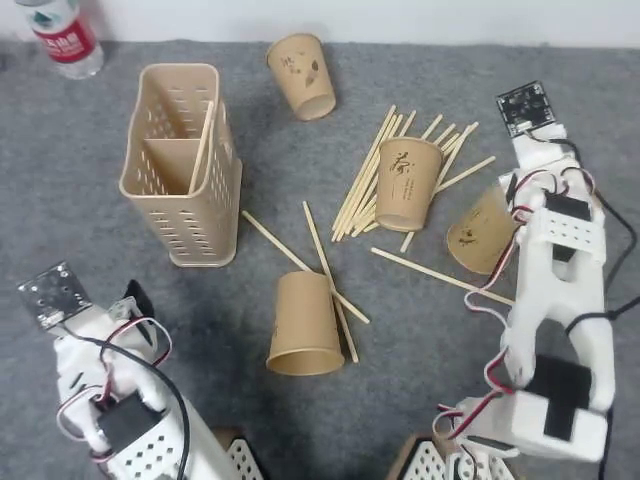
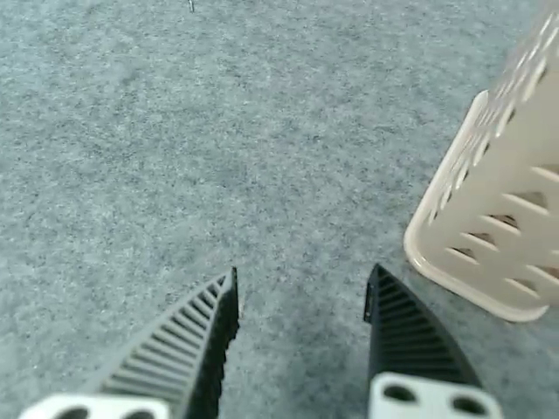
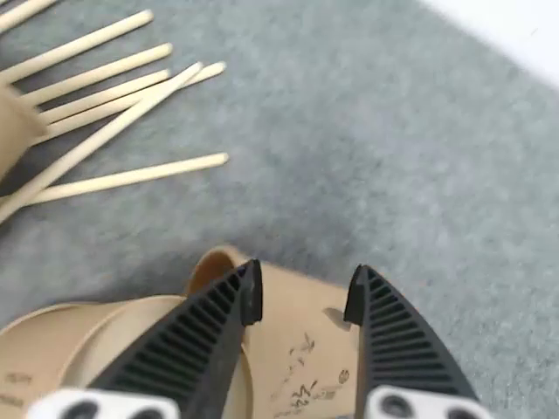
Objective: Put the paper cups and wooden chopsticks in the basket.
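Cup [image 3: 297, 358] is seen under the half-open right claw [image 3: 301, 292]; it could be crushed or rolled away if pinched off-centre. Left claw [image 2: 301, 301] is held part-open beside basket [image 2: 502, 209].

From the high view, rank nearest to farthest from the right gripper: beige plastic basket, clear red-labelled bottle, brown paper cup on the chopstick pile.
1. Brown paper cup on the chopstick pile, centre-right, by the right gripper.
2. Beige plastic basket, left of centre.
3. Clear red-labelled bottle, far-left corner.
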`<state>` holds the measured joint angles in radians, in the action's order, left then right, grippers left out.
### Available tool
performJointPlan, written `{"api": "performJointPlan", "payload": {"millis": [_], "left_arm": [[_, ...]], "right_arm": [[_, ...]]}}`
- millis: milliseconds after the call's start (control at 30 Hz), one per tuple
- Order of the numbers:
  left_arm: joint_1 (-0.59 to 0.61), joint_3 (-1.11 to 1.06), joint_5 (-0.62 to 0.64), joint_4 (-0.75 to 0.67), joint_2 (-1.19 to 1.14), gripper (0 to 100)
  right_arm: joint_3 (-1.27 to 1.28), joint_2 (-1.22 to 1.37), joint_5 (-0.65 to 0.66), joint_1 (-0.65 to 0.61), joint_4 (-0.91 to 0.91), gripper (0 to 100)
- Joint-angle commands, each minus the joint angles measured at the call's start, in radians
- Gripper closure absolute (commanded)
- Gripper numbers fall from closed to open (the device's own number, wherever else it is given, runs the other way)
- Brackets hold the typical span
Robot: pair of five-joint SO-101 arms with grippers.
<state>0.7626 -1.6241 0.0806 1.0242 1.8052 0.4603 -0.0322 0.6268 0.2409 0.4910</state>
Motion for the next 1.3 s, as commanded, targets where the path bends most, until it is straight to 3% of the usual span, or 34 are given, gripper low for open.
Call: {"api": "performJointPlan", "payload": {"millis": [0, 167, 400, 600, 900, 1000, 1267], "left_arm": [[-0.005, 0.002, -0.012, -0.025, 0.017, 78], [-0.005, 0.002, -0.012, -0.025, 0.017, 78], [-0.006, 0.002, -0.014, -0.025, 0.017, 78], [-0.006, 0.002, -0.014, -0.025, 0.017, 78], [-0.006, 0.002, -0.014, -0.025, 0.017, 78], [-0.006, 0.002, -0.014, -0.025, 0.017, 78], [-0.006, 0.002, -0.014, -0.025, 0.017, 78]], "right_arm": [[0.017, 0.071, 0.034, 0.038, -0.039, 81.0], [0.017, 0.082, 0.034, 0.061, -0.047, 81.0], [0.028, -0.022, 0.032, 0.007, 0.143, 81.0], [0.08, -0.142, 0.032, -0.147, 0.34, 81.1], [0.292, -0.39, 0.026, -0.43, 0.364, 81.1], [0.293, -0.498, 0.029, -0.407, 0.364, 81.1], [0.328, -0.693, 0.028, -0.142, 0.209, 81.0]]}}
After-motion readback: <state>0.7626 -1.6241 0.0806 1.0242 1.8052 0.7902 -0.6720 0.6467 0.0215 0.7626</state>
